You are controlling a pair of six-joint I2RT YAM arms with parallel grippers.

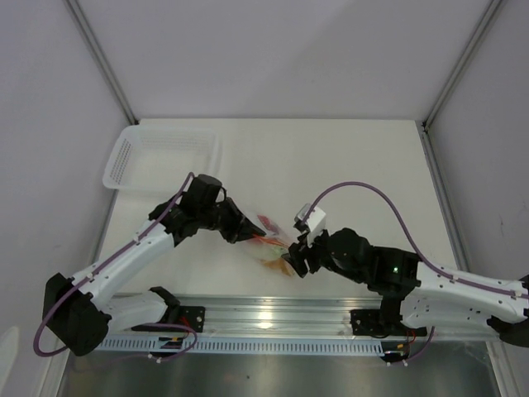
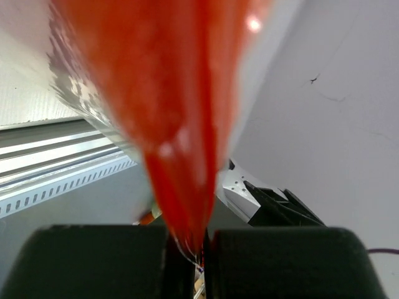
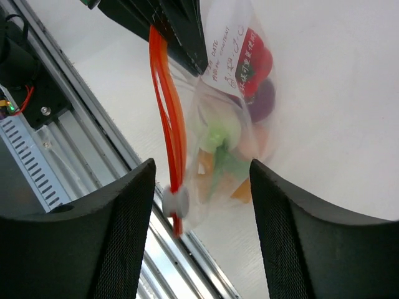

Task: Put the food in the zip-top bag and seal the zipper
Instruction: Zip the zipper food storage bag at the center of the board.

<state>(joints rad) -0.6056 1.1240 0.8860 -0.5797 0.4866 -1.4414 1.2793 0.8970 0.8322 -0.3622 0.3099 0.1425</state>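
The zip-top bag (image 1: 271,240) hangs between my two grippers, above the table's front edge. Through the clear plastic (image 3: 234,118) I see the food: a red piece (image 3: 257,61), a purple one (image 3: 263,99), a white and green one (image 3: 218,140) and an orange one (image 3: 244,189). The orange-red zipper (image 3: 166,106) runs down to a white slider (image 3: 176,200). My left gripper (image 2: 189,246) is shut on the zipper's upper end (image 2: 181,124). My right gripper (image 3: 202,168) is open, its fingers either side of the slider and the bag's lower part without touching them.
A white slotted basket (image 1: 161,153) stands at the back left of the table. The aluminium rail (image 1: 273,314) with the arm bases runs along the near edge, just below the bag. Both arms (image 1: 364,265) meet near the table's front middle.
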